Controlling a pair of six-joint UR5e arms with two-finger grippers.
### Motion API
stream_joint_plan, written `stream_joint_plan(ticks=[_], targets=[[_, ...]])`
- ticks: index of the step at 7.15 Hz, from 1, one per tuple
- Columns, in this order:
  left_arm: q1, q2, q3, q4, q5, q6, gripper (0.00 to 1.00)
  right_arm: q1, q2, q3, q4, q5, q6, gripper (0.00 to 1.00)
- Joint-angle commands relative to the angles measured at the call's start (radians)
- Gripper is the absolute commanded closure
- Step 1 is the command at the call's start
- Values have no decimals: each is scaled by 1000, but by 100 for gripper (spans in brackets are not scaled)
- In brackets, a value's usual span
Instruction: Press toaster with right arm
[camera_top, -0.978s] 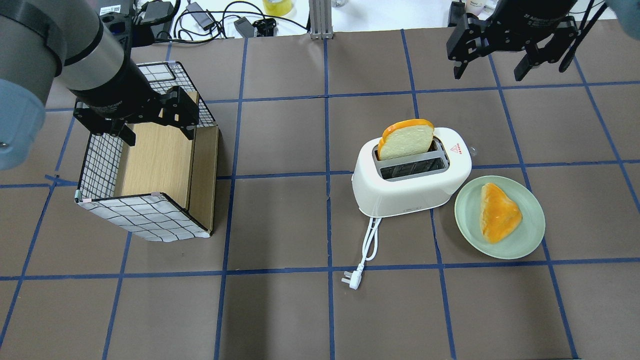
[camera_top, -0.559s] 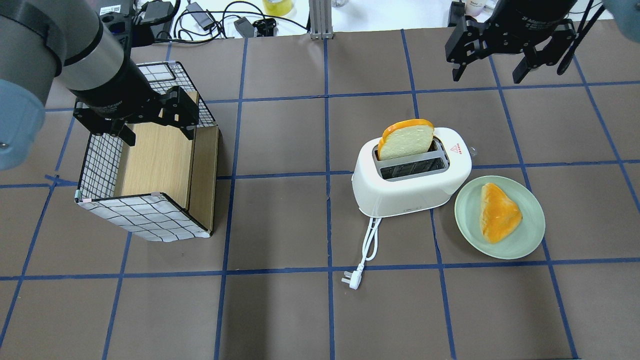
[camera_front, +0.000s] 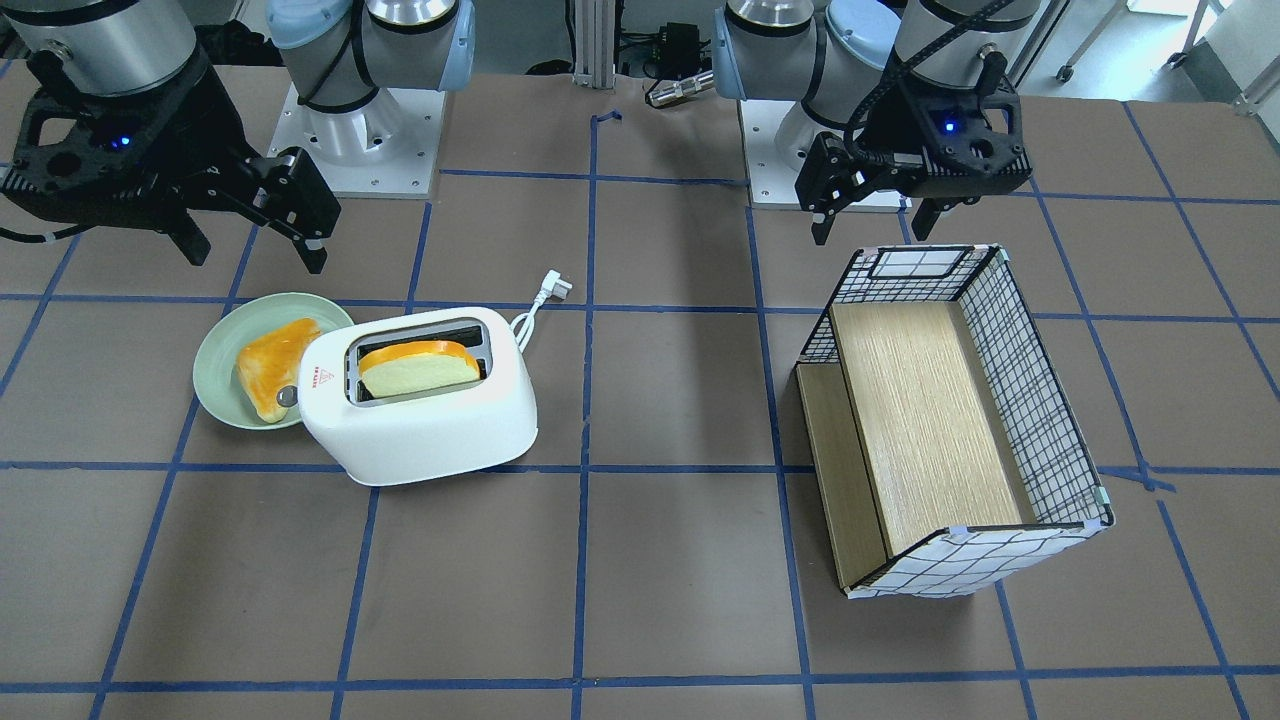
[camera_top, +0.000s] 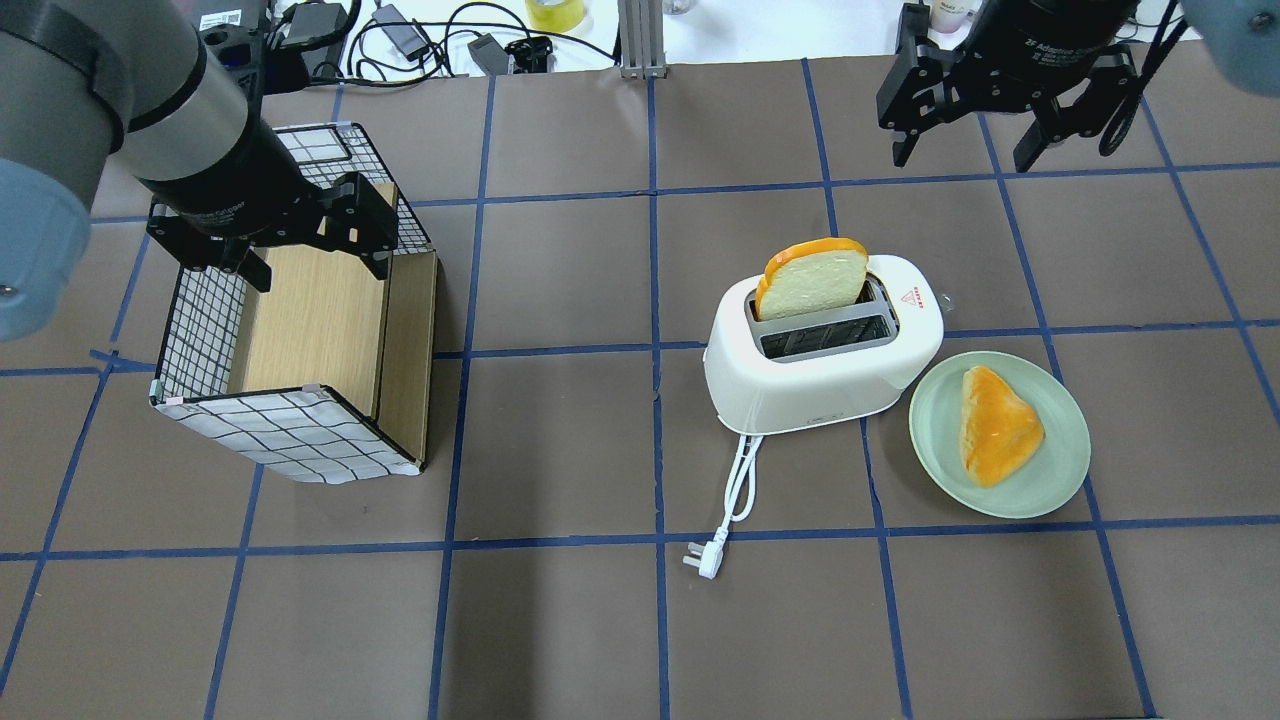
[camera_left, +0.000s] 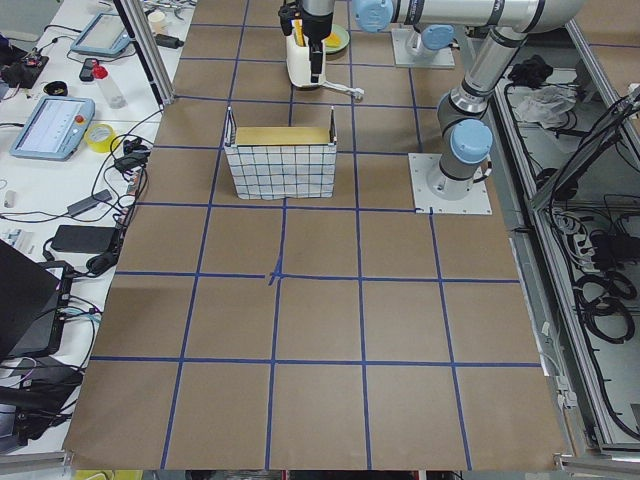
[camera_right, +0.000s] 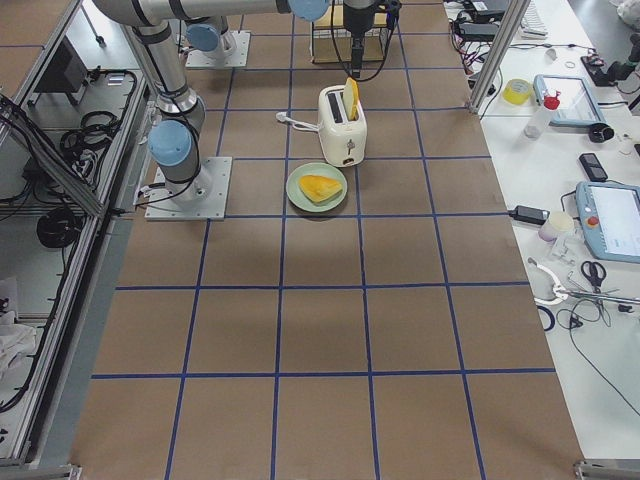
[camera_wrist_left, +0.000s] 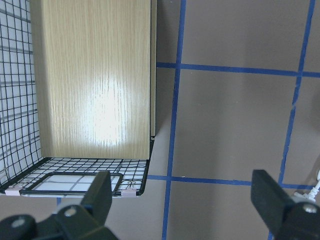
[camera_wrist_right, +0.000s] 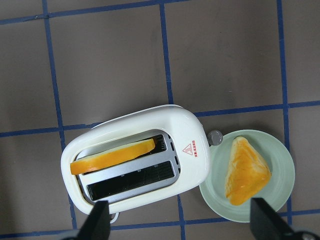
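The white two-slot toaster (camera_top: 800, 385) stands right of the table's middle, and also shows in the front view (camera_front: 420, 430) and the right wrist view (camera_wrist_right: 195, 125). A bread slice (camera_top: 812, 280) stands up out of its far slot. Its grey knob (camera_wrist_right: 215, 136) points at the plate. My right gripper (camera_top: 962, 150) is open and empty, hanging high beyond the toaster and to its right, apart from it (camera_front: 255, 250). My left gripper (camera_top: 315, 262) (camera_front: 870, 228) is open and empty above the far end of the wire basket.
A pale green plate (camera_top: 1060, 480) with an orange-topped bread piece (camera_top: 995, 425) touches the toaster's right end. The white cord and plug (camera_top: 705, 562) trail toward the robot. A wire basket (camera_top: 290, 440) with wooden panels lies on its side at left. Cables line the far edge.
My right gripper has shifted a little to the left and nearer in the overhead view, still open. The left arm, toaster and plate have not moved.
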Motion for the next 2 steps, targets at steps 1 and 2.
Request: stream_joint_plan(ticks=[1,2], targets=[[0,0,0,0,0,0,0,1,2,2,-2,-3,-7,0],[0,0,0,0,0,0,0,1,2,2,0,-5,-9,0]])
